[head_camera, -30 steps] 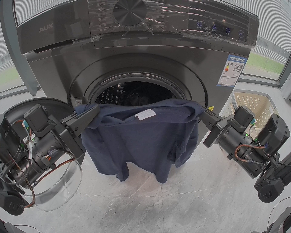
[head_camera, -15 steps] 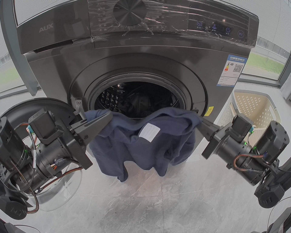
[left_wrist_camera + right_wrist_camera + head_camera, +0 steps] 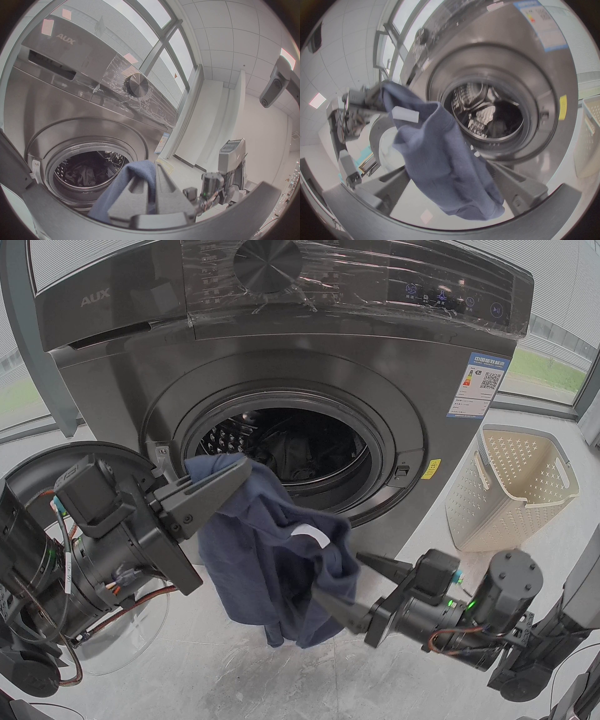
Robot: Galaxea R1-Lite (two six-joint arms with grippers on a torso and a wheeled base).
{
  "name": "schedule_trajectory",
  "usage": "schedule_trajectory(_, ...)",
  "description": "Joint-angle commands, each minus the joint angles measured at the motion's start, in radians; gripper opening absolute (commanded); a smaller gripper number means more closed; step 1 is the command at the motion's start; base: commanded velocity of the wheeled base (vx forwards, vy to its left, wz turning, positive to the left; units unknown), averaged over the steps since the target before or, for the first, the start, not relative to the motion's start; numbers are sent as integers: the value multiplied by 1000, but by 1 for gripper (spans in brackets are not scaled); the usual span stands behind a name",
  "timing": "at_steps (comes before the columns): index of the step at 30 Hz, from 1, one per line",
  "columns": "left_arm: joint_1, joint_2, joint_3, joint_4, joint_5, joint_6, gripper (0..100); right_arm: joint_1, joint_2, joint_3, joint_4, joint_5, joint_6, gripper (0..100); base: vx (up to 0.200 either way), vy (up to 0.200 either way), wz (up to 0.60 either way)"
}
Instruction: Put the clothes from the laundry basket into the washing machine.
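Hanging long axis downward, navy shirt (image 3: 275, 552) is clamped in left pincer (image 3: 240, 468); right pincer (image 3: 339, 577) spread apart.

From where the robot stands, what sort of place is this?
Probably a laundry corner in a showroom or test space, not a home: a front-loading washing machine with plastic film over its control panel, a laundry basket on the polished floor, tall windows.

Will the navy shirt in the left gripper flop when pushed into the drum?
Probably floppy: the navy shirt hangs in loose folds from one corner pinched in the left gripper. Likely light, as that pinch seems to carry it. Its hem hangs below the drum opening, so it may drag there.
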Motion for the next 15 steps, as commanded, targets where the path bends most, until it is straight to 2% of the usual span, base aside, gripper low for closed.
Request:
schedule_trajectory(1,4,-2,-16,-10,0,-1,0,55,128,32,-2,1,1,100,0,0,0)
schedule_trajectory(5,4,-5,-15,-12,0,-1,0,84,153,52,-2,1,6,100,0,0,0)
schedule_trajectory(9,-1,-8,-20,-12,0,-1,0,72,153,70,-2,4,3,100,0,0,0)
schedule_trajectory(12,-1,-7,-20,-12,0,-1,0,56,163,53,-4,4,1,100,0,0,0)
schedule_trajectory(15,-2,-8,-18,-12,-1,1,0,10,200,-22,-4,2,-3,100,0,0,0)
